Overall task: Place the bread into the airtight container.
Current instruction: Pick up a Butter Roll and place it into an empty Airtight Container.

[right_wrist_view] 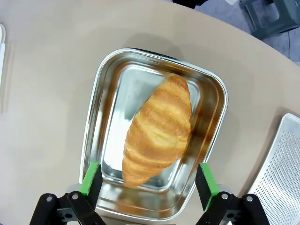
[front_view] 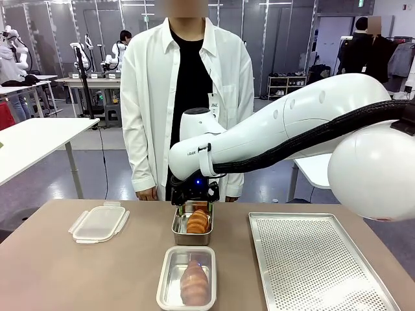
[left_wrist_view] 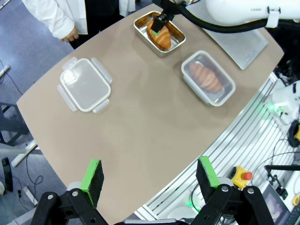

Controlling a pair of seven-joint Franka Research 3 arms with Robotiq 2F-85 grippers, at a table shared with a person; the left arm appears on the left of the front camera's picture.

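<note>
A golden croissant-shaped bread (right_wrist_view: 159, 131) lies in an open steel container (right_wrist_view: 101, 89) at the far middle of the table, seen in the front view as bread (front_view: 198, 222) in the container (front_view: 178, 228). My right gripper (right_wrist_view: 149, 180) hovers just above it, open, its green pads either side of the bread's near end without touching. A second bread (front_view: 194, 280) lies in a nearer white-rimmed container (front_view: 165, 285) that seems covered by a clear lid. The left wrist view shows my left gripper (left_wrist_view: 151, 180) open and high above the table's near edge.
A loose clear lid with clips (front_view: 98, 223) lies at the table's left. A perforated metal tray (front_view: 318, 259) covers the right side. A person in a white coat (front_view: 146, 129) stands at the far edge, hands down. Bare tabletop (left_wrist_view: 140, 122) lies between the lid and the containers.
</note>
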